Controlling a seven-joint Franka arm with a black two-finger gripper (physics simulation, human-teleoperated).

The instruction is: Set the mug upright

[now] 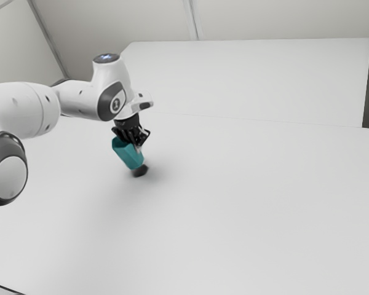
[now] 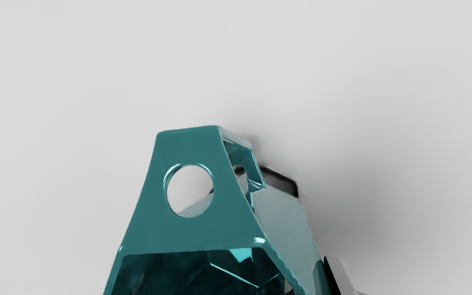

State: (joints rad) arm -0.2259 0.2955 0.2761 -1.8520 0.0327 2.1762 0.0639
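Observation:
The teal mug [image 1: 128, 153] hangs tilted under the hand in the exterior view, its mouth toward the upper left and its black base [image 1: 139, 171] low, close to the table; contact there cannot be told. My gripper [image 1: 137, 146] is shut on the mug's wall near the rim. In the wrist view the mug [image 2: 203, 233] shows its open mouth and its angular handle with a round hole. There, one finger of the gripper [image 2: 310, 283] presses the outer wall, while the other is mostly hidden by the mug, with a small grey bit inside the mouth.
A broad white table [image 1: 246, 203] spreads beneath the arm, and a soft shadow lies on it around the mug's base. Pale wall panels stand behind the table in the exterior view.

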